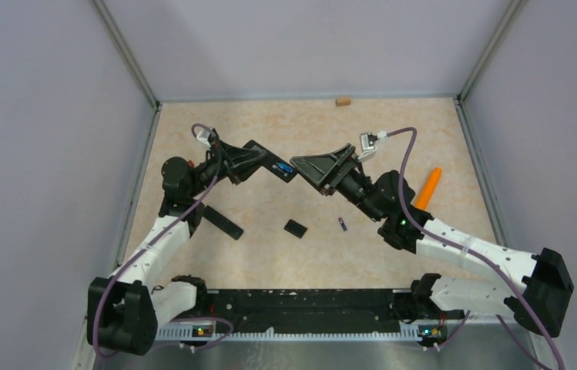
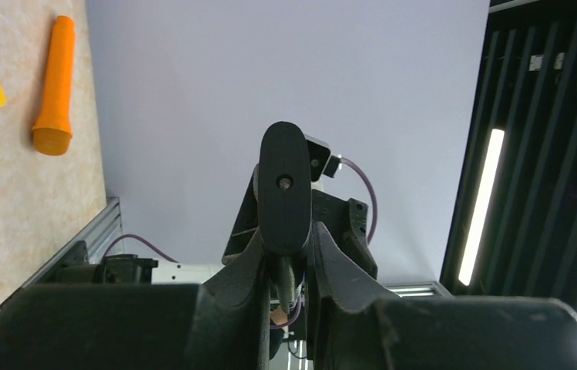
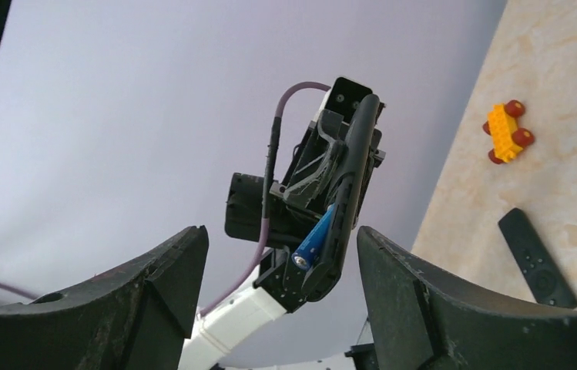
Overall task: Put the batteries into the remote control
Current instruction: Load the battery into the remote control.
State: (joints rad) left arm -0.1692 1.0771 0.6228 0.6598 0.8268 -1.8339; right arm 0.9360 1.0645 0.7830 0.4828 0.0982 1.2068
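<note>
My left gripper (image 1: 258, 159) is shut on a black remote (image 1: 273, 166) and holds it in the air over the table's middle. A blue battery (image 1: 280, 167) lies in the remote's open end. The right wrist view shows that battery (image 3: 314, 239) in the remote's (image 3: 349, 185) bay. The left wrist view shows the remote (image 2: 283, 193) end-on between my left gripper's (image 2: 289, 254) jaws. My right gripper (image 1: 307, 169) is open and empty, facing the remote's end a short way off; its jaws (image 3: 281, 235) stand wide apart. A small dark and purple battery (image 1: 342, 223) lies on the table.
A second black remote (image 1: 223, 222) and a small black cover (image 1: 295, 227) lie on the table. An orange cone-shaped stick (image 1: 427, 189) lies at the right, a small tan block (image 1: 342, 101) at the back wall. A yellow toy car (image 3: 507, 132) shows in the right wrist view.
</note>
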